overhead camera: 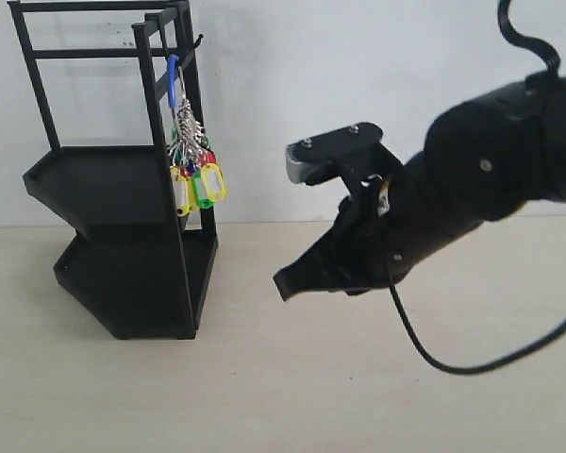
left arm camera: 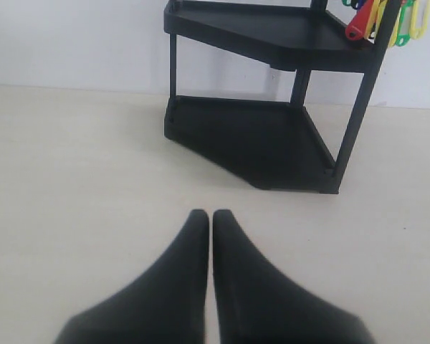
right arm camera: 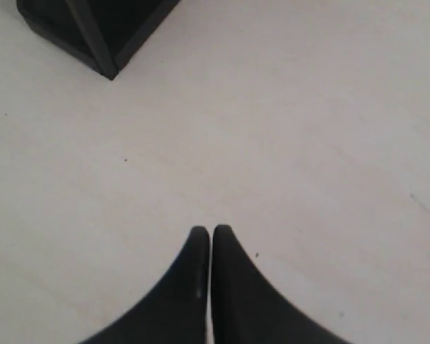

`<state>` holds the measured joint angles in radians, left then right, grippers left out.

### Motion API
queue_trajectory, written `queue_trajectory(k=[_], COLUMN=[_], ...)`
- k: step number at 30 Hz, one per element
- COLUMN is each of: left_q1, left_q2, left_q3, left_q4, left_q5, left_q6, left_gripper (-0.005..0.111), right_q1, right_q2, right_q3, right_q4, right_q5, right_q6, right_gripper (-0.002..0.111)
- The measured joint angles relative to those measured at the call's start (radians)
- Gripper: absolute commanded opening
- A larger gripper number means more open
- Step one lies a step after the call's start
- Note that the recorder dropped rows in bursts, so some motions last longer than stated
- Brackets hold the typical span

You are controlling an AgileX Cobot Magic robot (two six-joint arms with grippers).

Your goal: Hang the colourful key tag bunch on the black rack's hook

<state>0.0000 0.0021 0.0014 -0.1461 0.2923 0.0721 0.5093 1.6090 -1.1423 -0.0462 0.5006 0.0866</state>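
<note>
The colourful key tag bunch (overhead camera: 196, 170) hangs by its blue-sleeved loop from the hook (overhead camera: 196, 41) on the top frame of the black rack (overhead camera: 113, 179). Yellow, green and red tags dangle beside the upper tray. My right gripper (overhead camera: 285, 283) is shut and empty, hovering above the table to the right of the rack, apart from the bunch. In its wrist view the right gripper (right arm camera: 211, 231) faces bare tabletop. The left gripper (left arm camera: 211, 215) is shut and empty, facing the rack (left arm camera: 258, 136), with the tags (left arm camera: 387, 18) at the frame's upper corner. The left arm does not show in the exterior view.
The rack stands at the back left of the pale table (overhead camera: 292, 387), close to the white wall (overhead camera: 358, 66). A black cable (overhead camera: 472, 363) loops down from the right arm. A corner of the rack's base (right arm camera: 93, 32) shows in the right wrist view.
</note>
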Motion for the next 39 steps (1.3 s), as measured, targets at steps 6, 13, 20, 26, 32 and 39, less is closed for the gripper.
queue_trajectory(k=[6,13,20,26,32,39], left_q1=[0.000,0.000,0.000,0.000,0.000,0.000], left_q2=[0.000,0.000,0.000,0.000,0.000,0.000], left_q3=[0.000,0.000,0.000,0.000,0.000,0.000], left_q4=[0.000,0.000,0.000,0.000,0.000,0.000], left_q5=[0.000,0.000,0.000,0.000,0.000,0.000], left_q6=[0.000,0.000,0.000,0.000,0.000,0.000], left_gripper=[0.004,0.004,0.004,0.004,0.004,0.004], right_q1=[0.000,0.000,0.000,0.000,0.000,0.000], right_q2=[-0.075,-0.086,-0.086,-0.086,-0.089,-0.208], right_q3=[0.213,0.346,0.360,0.360,0.360,0.372], right_q4=[0.074,0.134,0.142,0.142,0.142,0.142], right_q5=[-0.138,-0.105,-0.076,-0.095,-0.116,-0.265], right_q6=[0.025,0.061,0.067,0.070,0.072,0.086], right_gripper=[0.000,0.000,0.000,0.000,0.000,0.000])
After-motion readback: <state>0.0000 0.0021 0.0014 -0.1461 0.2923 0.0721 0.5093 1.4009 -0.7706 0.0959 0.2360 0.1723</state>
